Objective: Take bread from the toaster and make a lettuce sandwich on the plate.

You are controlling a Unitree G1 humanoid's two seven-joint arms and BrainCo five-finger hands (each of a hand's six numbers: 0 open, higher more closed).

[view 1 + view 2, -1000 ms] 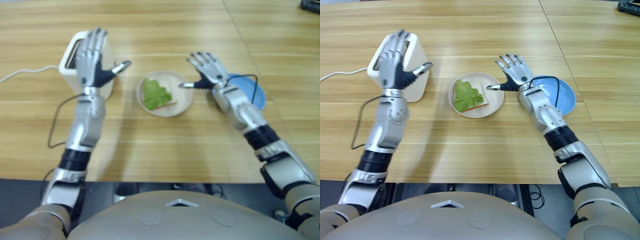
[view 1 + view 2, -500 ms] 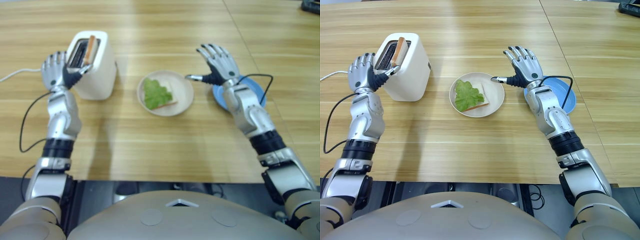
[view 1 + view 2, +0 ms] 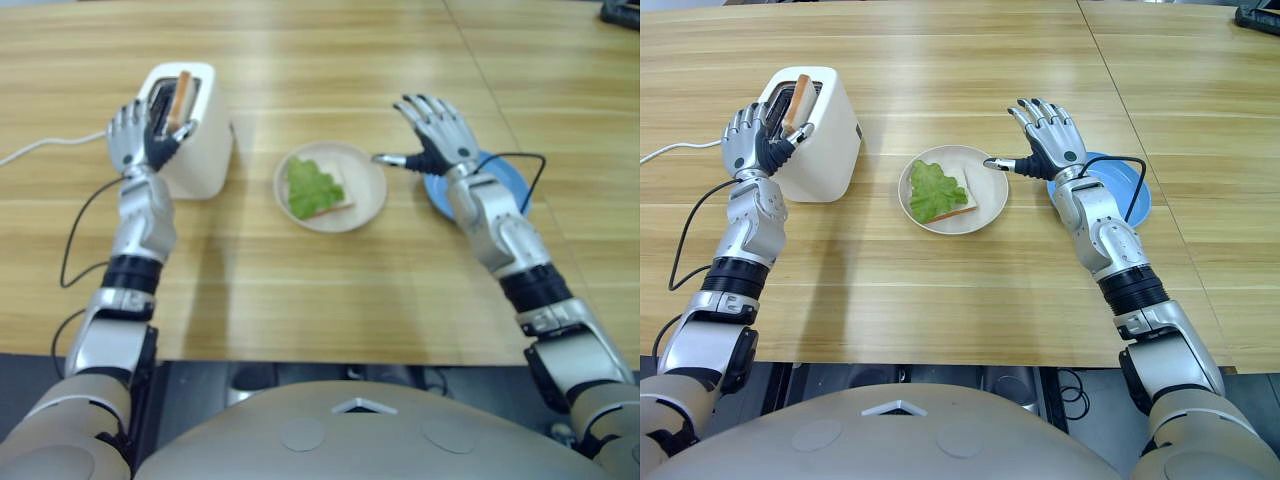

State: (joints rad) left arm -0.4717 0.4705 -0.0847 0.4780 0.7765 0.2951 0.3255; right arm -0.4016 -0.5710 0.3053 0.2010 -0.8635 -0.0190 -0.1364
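Observation:
A white toaster (image 3: 825,135) stands at the left of the table with one slice of bread (image 3: 793,104) sticking up from its slot. My left hand (image 3: 753,140) is raised beside the toaster's left side, fingers spread and holding nothing, its thumb near the bread. A cream plate (image 3: 987,205) in the middle carries a bread slice (image 3: 971,196) topped with a green lettuce leaf (image 3: 930,190). My right hand (image 3: 1045,140) hovers open just right of the plate, thumb pointing toward its rim.
A blue plate (image 3: 1132,195) lies under my right forearm, with a black cable looping over it. The toaster's white cord (image 3: 675,152) runs off to the left. A dark object (image 3: 1261,16) sits at the far right corner.
My left hand dropped from above the toaster to its left side, uncovering the bread, then edged back toward the slot. My right hand drew slightly right and up from the plate.

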